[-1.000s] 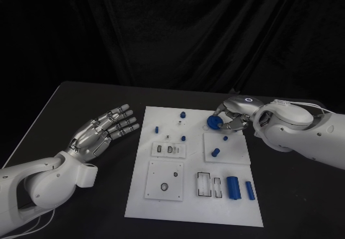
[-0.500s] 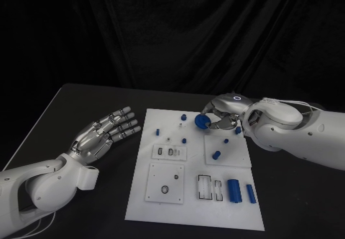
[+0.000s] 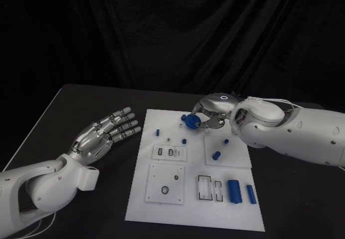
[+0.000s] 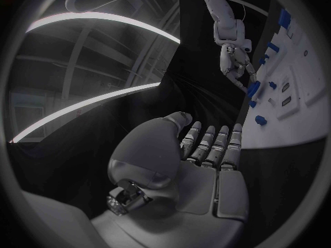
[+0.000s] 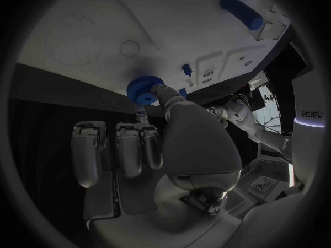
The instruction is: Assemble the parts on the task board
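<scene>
The white task board (image 3: pixel 187 199) lies in the middle of the black table. My right hand (image 3: pixel 210 115) hovers over the board's far edge and pinches a blue gear (image 3: pixel 191 121) between thumb and a finger. The right wrist view shows the same blue gear (image 5: pixel 145 89) at the fingertips of the right hand (image 5: pixel 159 143), just above the task board (image 5: pixel 103 27). My left hand (image 3: pixel 106 133) is off the board's left side, palm turned inward, fingers spread and holding nothing; the left hand (image 4: pixel 200 160) looks the same in its wrist view.
Small blue pegs (image 3: pixel 157 132) stand on the board's far half. Two blue cylinders (image 3: pixel 234 189) lie at its near right beside rectangular slots (image 3: pixel 204 186). Raised white plates (image 3: pixel 165 181) sit near the left and right middle.
My right hand has carried the blue gear leftward across the board's far end. The left hand has stayed still.
</scene>
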Robot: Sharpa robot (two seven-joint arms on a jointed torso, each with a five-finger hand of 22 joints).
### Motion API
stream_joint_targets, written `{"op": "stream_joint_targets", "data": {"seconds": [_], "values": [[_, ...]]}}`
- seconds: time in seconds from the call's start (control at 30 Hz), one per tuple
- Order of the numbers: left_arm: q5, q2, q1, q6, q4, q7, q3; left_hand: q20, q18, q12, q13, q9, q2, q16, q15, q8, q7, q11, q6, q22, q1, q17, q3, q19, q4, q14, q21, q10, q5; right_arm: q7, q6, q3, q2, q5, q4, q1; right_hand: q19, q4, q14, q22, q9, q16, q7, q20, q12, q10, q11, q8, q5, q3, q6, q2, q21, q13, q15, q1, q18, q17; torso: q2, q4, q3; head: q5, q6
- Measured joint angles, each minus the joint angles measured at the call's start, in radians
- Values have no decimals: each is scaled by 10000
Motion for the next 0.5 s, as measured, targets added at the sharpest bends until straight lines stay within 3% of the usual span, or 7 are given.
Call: {"op": "stream_joint_targets", "data": {"seconds": [0.13, 0.3, 0.5], "values": [[0, 4, 0, 0, -4, 0, 0, 0, 0, 0, 0, 0, 0, 0, 0, 0, 0, 0, 0, 0, 0, 0, 0, 0, 0, 0, 0, 0, 0, 56, 13, 0, 227, -1, -205, -66, 0, 0, 0, 0, 0, 0, -1, 0, 0, 0, 0, 64, -83, 0, 0, -16, 0, 0, 0, -15, 0, 0, 0, -7, 1, -20, 86], [0, 15, 0, 0, -16, 0, 0, 0, 0, 0, 0, 0, 0, 0, 0, 0, 0, 0, 0, 0, 0, 0, 0, 0, 0, 0, 0, 0, 0, 153, 11, 2, 441, -2, -373, -130, 0, 0, 0, -1, 0, 0, -3, 0, 0, 0, 1, 493, -87, 0, -2, -88, 0, -1, 0, -86, 1, 0, 0, -7, 1, 7, 71], [0, 22, 0, 1, -36, 0, 0, 0, 0, 0, 0, 1, 0, 0, 0, 0, 0, 0, 0, 0, 0, -1, 0, 0, 0, 0, 0, 0, 0, 270, -5, 8, 531, -3, -398, -162, 0, 0, 0, -2, 0, 0, -19, 0, 0, 0, 1, 522, -123, -1, -19, -89, 0, -2, 1, -84, 1, 0, 0, -4, 1, 53, 50]]}}
